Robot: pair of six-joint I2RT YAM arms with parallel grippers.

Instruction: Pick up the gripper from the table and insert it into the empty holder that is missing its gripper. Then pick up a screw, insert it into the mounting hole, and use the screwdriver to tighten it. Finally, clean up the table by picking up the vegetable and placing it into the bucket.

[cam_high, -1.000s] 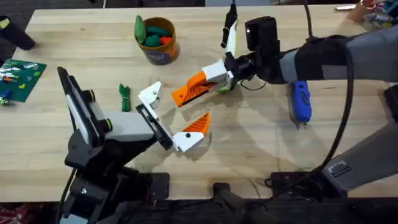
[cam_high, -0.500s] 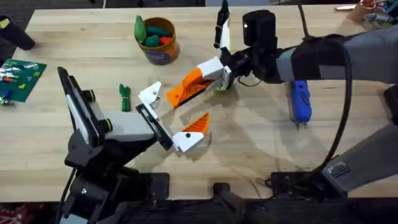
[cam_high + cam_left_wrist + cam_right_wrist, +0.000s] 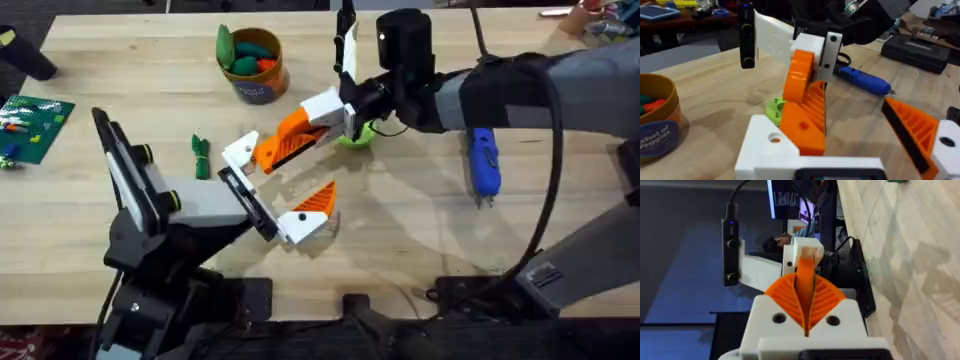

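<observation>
Gripper [image 3: 285, 142], clamped in the right claw [image 3: 335, 108], slants base-first toward the holder [image 3: 241, 150].

the table [image 3: 420, 250] carries everything. the bucket [image 3: 255, 75] stands toward the far side, left of centre, with toy foods inside it. nearer and to its left lies the vegetable [image 3: 201, 157], just beside the holder [image 3: 241, 152] on the left arm's end. the gripper [image 3: 288, 140] hangs above the table between the holder and the right gripper [image 3: 335, 108], its base close to the holder (touching or not, i cannot tell). the screwdriver [image 3: 483, 162] lies well to the right, on the near side of the right arm.
</observation>
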